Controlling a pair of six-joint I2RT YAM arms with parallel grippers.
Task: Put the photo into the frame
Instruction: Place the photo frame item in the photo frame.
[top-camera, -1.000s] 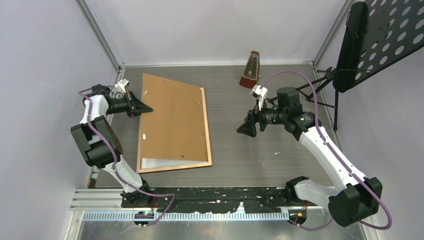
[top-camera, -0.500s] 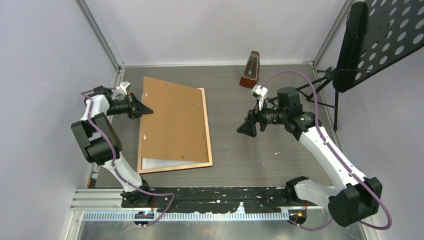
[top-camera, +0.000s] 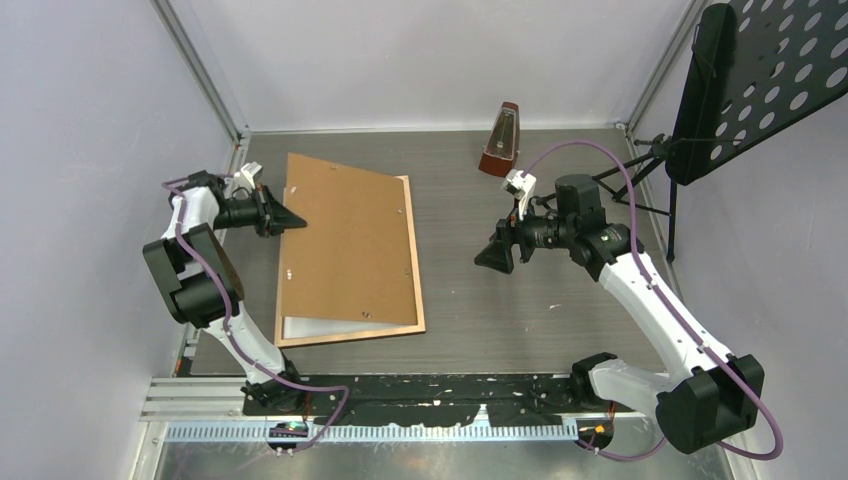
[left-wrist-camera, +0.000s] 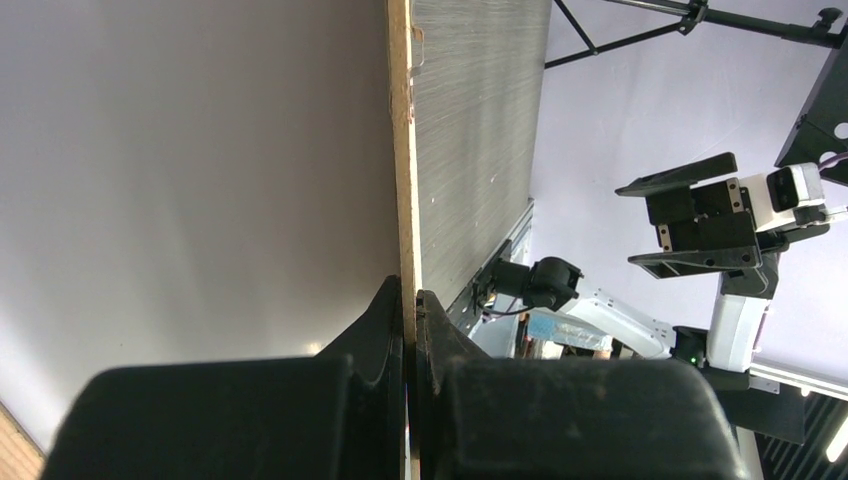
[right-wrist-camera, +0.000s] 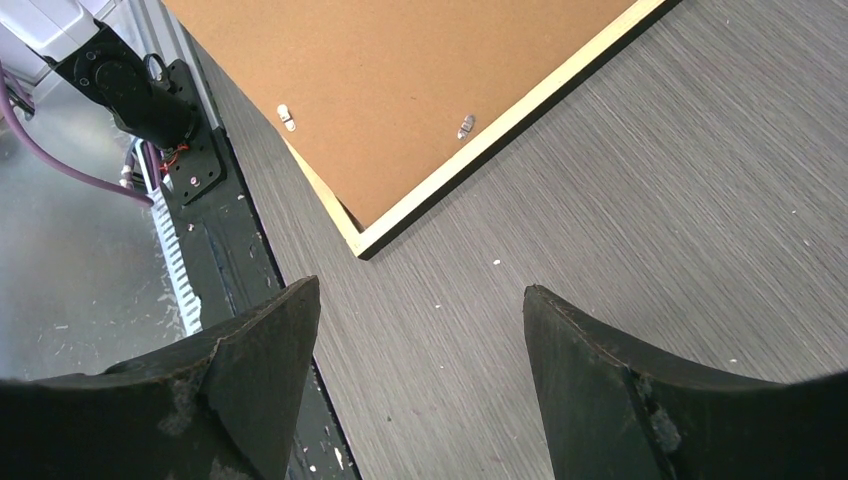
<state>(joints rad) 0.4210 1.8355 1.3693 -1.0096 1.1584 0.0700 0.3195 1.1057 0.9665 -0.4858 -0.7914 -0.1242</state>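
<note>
The frame (top-camera: 409, 262) lies rear face up on the table, its light wood border showing along the right and near sides. The brown hardboard backing sheet (top-camera: 345, 235) rests on it, tilted, with its left edge raised. My left gripper (top-camera: 297, 219) is shut on that left edge; the thin edge (left-wrist-camera: 404, 150) runs between my fingertips (left-wrist-camera: 408, 292). A white strip of the photo's plain reverse (top-camera: 305, 326) shows under the sheet's near edge. My right gripper (top-camera: 494, 258) is open and empty above the table right of the frame. Its wrist view shows the frame's corner (right-wrist-camera: 362, 240).
A wooden metronome (top-camera: 500, 140) stands at the back centre. A black perforated music stand (top-camera: 760, 80) with tripod legs (top-camera: 640, 175) is at the back right. The enclosure's left wall is close behind my left arm.
My left gripper has shifted very slightly with the backing sheet's edge. The right arm has not moved.
</note>
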